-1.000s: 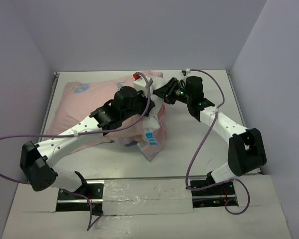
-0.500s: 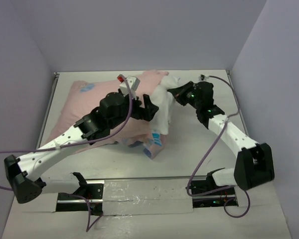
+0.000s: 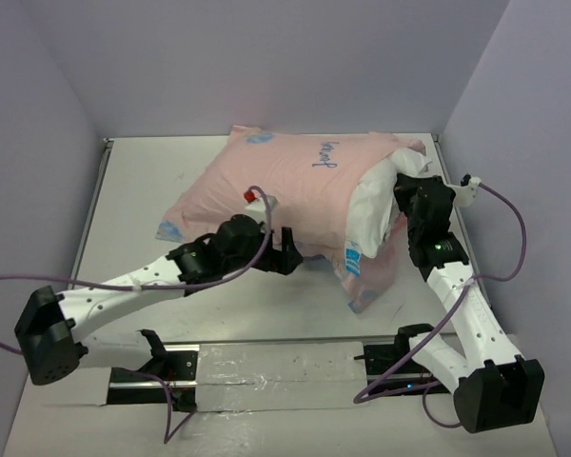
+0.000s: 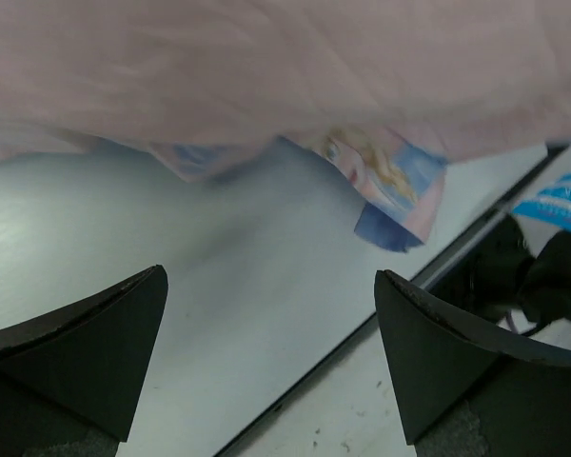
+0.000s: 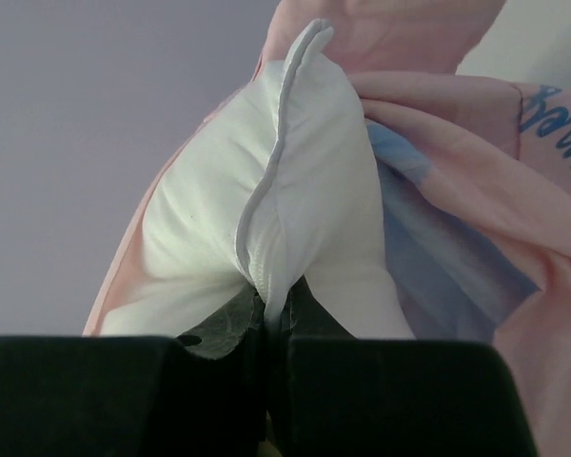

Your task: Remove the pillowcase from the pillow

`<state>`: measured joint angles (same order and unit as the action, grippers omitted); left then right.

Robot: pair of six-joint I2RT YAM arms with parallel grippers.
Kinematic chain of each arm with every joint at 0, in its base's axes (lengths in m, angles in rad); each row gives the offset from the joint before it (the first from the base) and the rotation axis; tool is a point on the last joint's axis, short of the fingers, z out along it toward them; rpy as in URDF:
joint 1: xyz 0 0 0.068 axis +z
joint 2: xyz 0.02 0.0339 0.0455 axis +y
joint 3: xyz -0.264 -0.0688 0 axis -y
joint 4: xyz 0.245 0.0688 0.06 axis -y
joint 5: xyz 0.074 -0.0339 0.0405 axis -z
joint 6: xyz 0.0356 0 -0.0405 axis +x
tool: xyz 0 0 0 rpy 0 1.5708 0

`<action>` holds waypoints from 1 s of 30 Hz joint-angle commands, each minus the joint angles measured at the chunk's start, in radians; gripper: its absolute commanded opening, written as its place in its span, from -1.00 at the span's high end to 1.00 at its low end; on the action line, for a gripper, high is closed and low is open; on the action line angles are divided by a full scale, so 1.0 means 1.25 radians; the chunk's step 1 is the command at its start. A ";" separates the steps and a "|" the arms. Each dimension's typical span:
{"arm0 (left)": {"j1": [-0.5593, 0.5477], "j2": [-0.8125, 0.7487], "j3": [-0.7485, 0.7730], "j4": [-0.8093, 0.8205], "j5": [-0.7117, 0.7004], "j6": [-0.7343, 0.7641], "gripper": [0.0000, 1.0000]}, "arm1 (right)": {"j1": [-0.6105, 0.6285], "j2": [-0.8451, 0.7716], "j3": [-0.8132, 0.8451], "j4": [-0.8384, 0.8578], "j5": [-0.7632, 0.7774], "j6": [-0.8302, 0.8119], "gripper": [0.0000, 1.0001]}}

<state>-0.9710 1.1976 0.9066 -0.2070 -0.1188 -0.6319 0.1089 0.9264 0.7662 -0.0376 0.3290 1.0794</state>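
The pink pillowcase point(image 3: 295, 181) lies on the desk point(image 3: 133, 190) toward 12 o'clock, and the white pillow point(image 3: 371, 205) sticks out of its opening at the 3 o'clock side. The right gripper point(image 5: 274, 324) has its jaws clenched on the seam edge of the pillow. The left gripper point(image 4: 268, 276) is at 6 o'clock of the pillowcase, its jaws released and holding nothing

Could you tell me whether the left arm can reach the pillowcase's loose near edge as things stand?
Probably yes: the left tool is open, and the pillowcase edge hangs just ahead of it with only bare table between.
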 commanded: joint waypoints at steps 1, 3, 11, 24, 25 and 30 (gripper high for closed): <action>-0.066 0.071 0.013 0.121 0.067 0.013 -0.99 | 0.006 -0.002 0.031 0.039 0.009 -0.002 1.00; -0.082 0.107 0.020 0.178 0.088 0.028 -0.99 | 0.007 0.001 0.030 0.037 -0.025 0.004 1.00; -0.145 0.200 -0.004 0.409 -0.019 -0.004 -0.99 | 0.027 0.009 0.088 -0.018 -0.100 0.049 1.00; -0.003 -0.052 -0.473 0.753 -0.105 -0.373 -0.99 | 0.094 0.021 0.251 -0.087 -0.105 0.067 1.00; 0.012 -0.049 -0.497 0.820 -0.072 -0.368 -0.99 | 0.097 0.019 0.247 -0.082 -0.104 0.069 1.00; 0.118 0.037 -0.506 1.048 0.119 -0.334 -0.99 | 0.104 0.005 0.241 -0.079 -0.096 0.079 1.00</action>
<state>-0.8783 1.2030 0.2409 0.7528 -0.1627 -1.0374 0.2287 0.9665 1.0138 -0.2333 0.1768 1.1381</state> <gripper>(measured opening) 0.993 0.067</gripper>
